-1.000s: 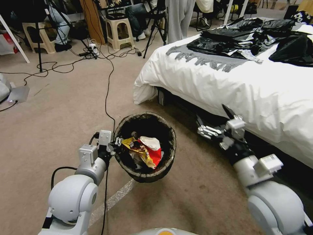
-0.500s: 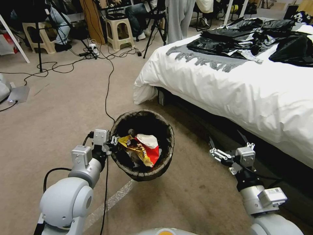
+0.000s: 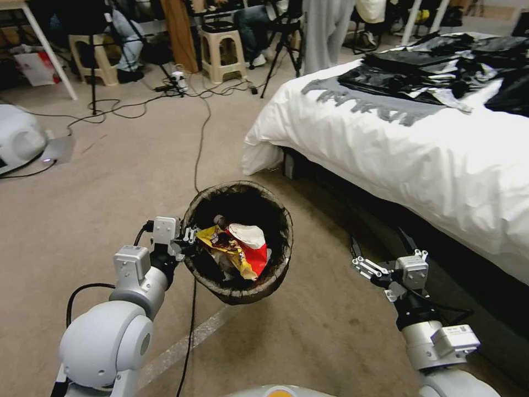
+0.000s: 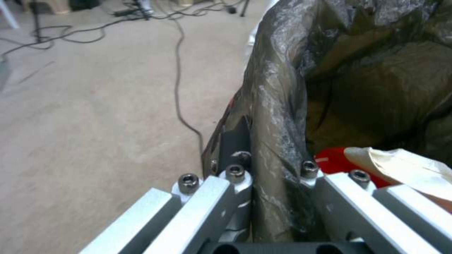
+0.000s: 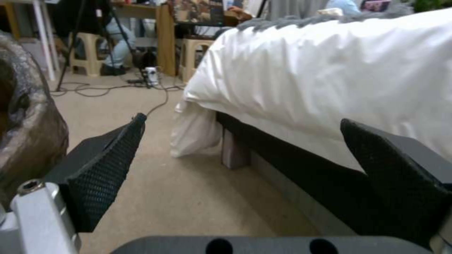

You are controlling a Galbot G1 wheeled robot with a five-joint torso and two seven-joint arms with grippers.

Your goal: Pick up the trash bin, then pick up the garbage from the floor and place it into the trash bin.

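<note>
Beige carpet (image 3: 93, 182), crossed by a black cable (image 3: 199, 149). Left gripper (image 3: 187, 242): fingers (image 4: 235, 141) closed on the left rim of the trash bin (image 3: 275, 220), one finger outside the wall and one inside, the liner-covered rim pinched between them; bin held clear of the floor, tilted. Dark liner (image 4: 278, 106) covers the rim. Contents: garbage (image 3: 242, 251), a yellow-and-red wrapper with a white piece on top; printing on it too small to read; lower items hidden under it. Right gripper (image 3: 380, 245): fingers (image 5: 108, 165) spread wide, empty, low over the carpet, between bin and bed (image 3: 419, 149). Bed: white duvet, grey fringed cloth and black bags on top; far side cut off.
</note>
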